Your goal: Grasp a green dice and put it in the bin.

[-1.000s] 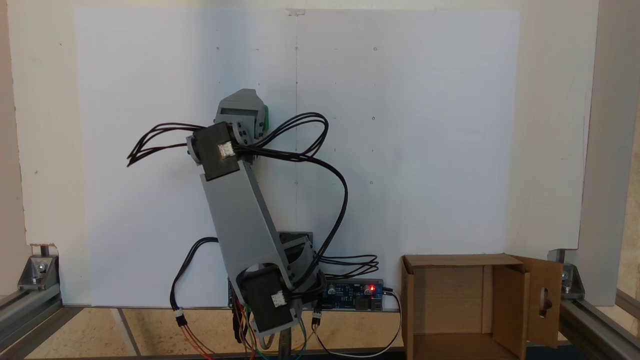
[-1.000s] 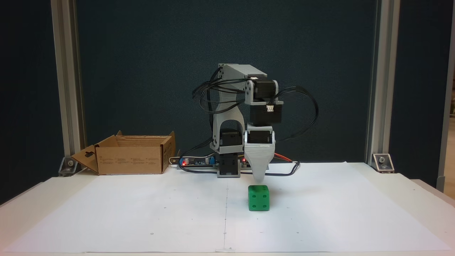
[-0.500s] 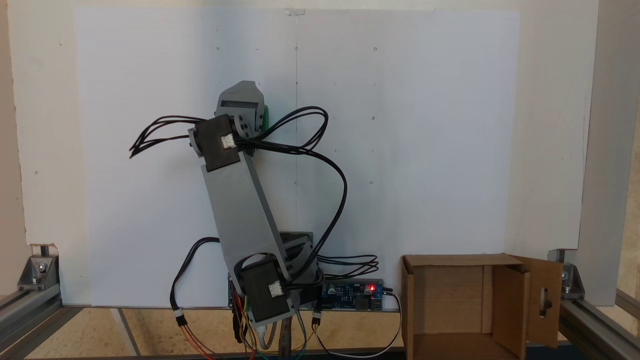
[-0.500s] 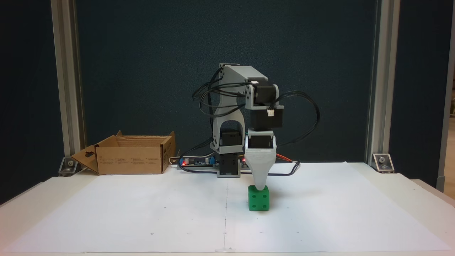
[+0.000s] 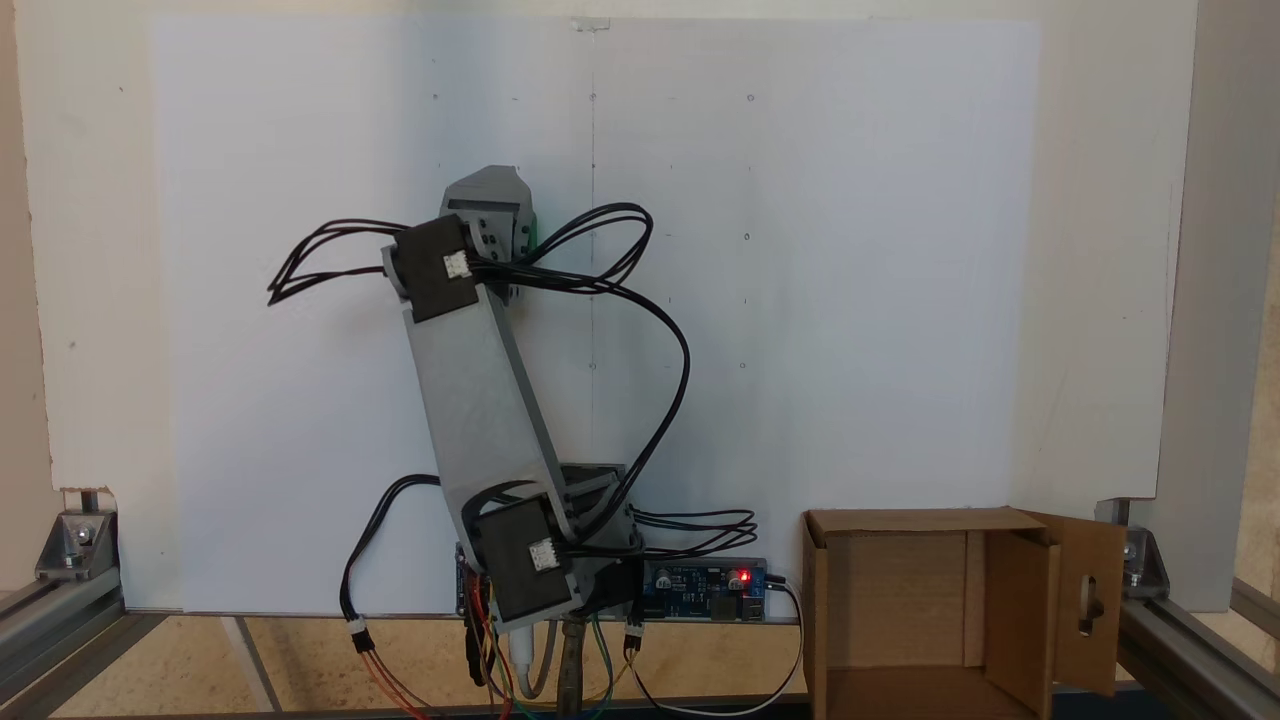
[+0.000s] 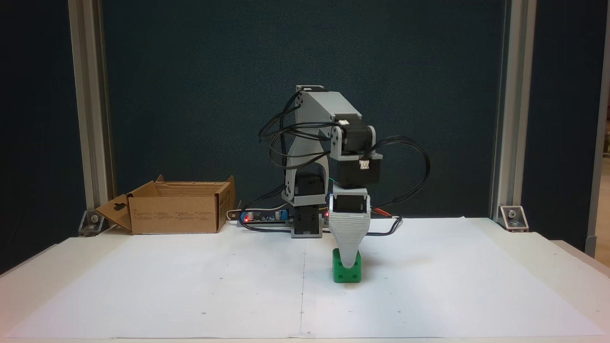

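The green dice (image 6: 347, 274) sits on the white paper a little right of the centre line, its pipped front face partly covered. My gripper (image 6: 349, 261) points straight down over it, and the pale front finger (image 6: 348, 238) reaches down across the dice's front face. The second jaw lies behind that one, so the gap between them is hidden. From above, the gripper (image 5: 487, 200) covers the dice (image 5: 532, 230) except for a green sliver at its right edge. The bin (image 6: 174, 214) is an open cardboard box at the back left; in a fixed view the bin (image 5: 890, 590) is at the lower right.
The arm's base and a circuit board (image 6: 261, 216) with red lights stand at the back of the paper, with black cables (image 6: 410, 162) looping off the arm. Aluminium posts (image 6: 505, 109) frame both sides. The paper sheet (image 6: 143, 286) spreads wide around the dice.
The gripper has come down from just above the dice until its finger overlaps the dice's front face. The dice stays in the same spot.
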